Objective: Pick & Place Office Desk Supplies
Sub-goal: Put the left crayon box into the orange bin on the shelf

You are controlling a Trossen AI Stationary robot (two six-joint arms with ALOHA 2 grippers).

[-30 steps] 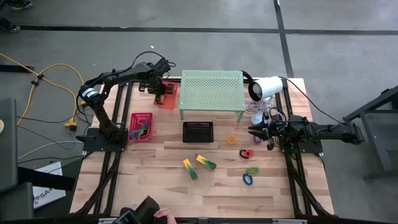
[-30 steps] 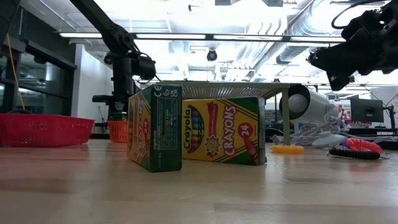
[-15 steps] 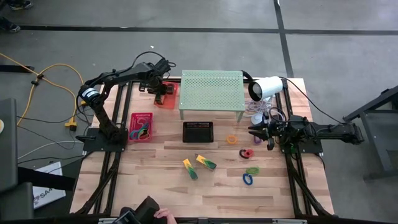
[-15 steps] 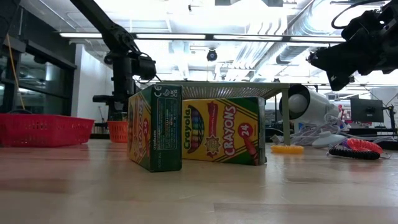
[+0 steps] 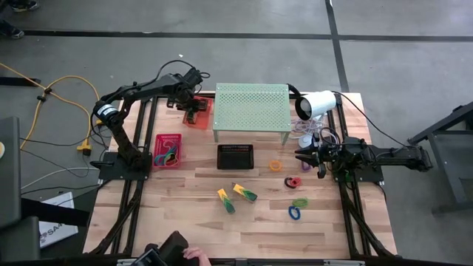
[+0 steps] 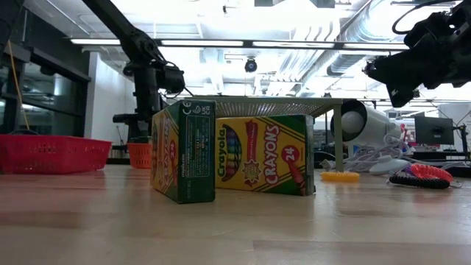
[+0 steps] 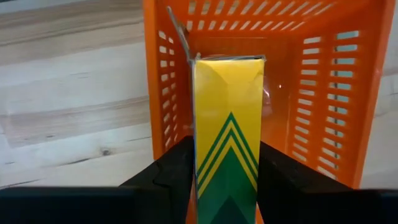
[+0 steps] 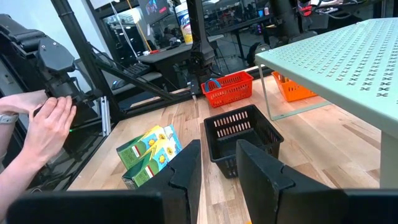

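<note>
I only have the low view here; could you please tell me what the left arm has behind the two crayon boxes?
Observer: The left gripper is at the orange basket, where a crayon box stands upright inside.
Operator: Is the right gripper carrying anything?
Observer: No, the right gripper is open and empty, pointing toward the black basket.
Operator: Is anyone near the table?
Observer: Yes, a person's hand shows at the table's edge.
</note>
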